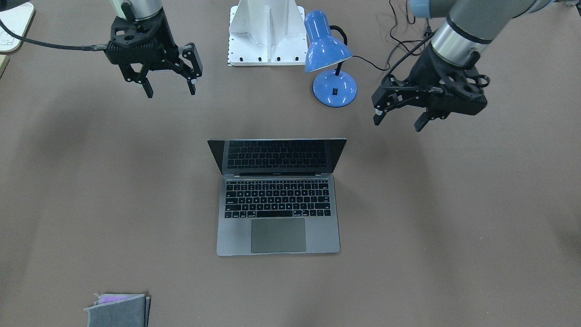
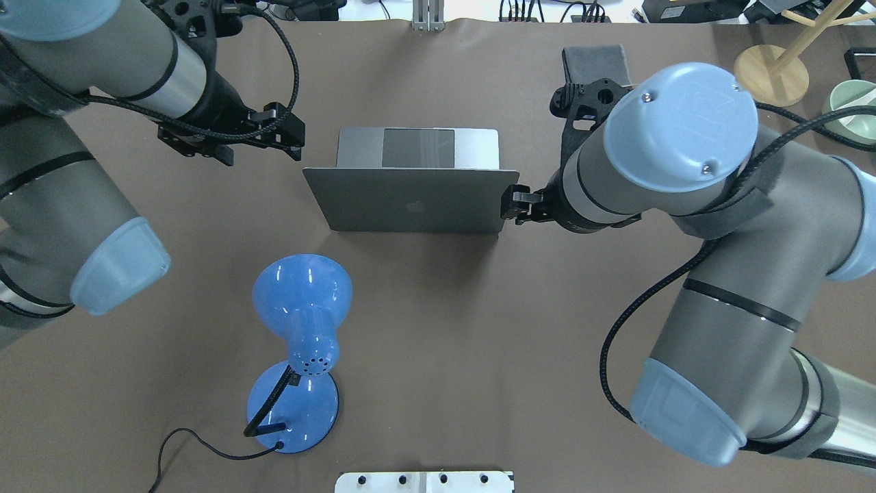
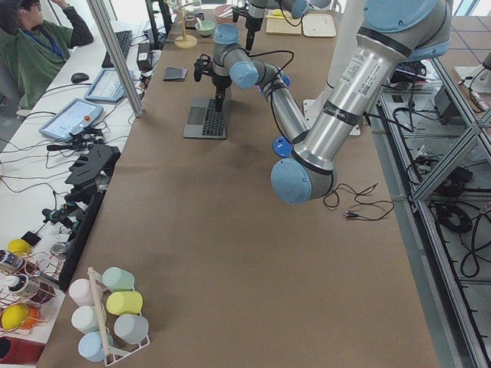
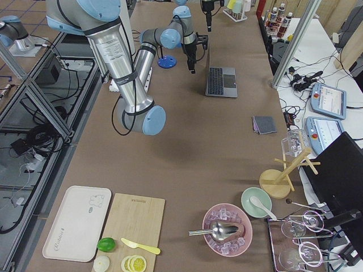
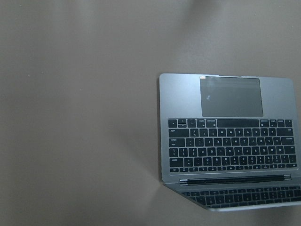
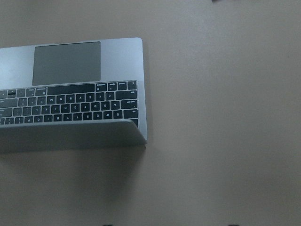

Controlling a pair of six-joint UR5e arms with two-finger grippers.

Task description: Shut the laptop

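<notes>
The grey laptop [image 1: 278, 218] lies open in the middle of the table, its dark screen standing up and facing away from the robot. Its lid with the apple logo shows in the overhead view [image 2: 410, 202]. The left wrist view [image 5: 225, 136] and the right wrist view [image 6: 75, 94] show its keyboard and trackpad. My left gripper [image 1: 398, 121] hovers open and empty, off the laptop's left side [image 2: 263, 145]. My right gripper [image 1: 170, 90] hovers open and empty, off its right side; in the overhead view [image 2: 514, 204] the arm mostly hides it.
A blue desk lamp [image 1: 329, 54] with a black cord stands between the laptop and the white robot base [image 1: 267, 32], toward my left arm. A folded grey cloth [image 1: 119, 311] lies at the far edge on my right. A wooden stand [image 2: 770, 74] is far right.
</notes>
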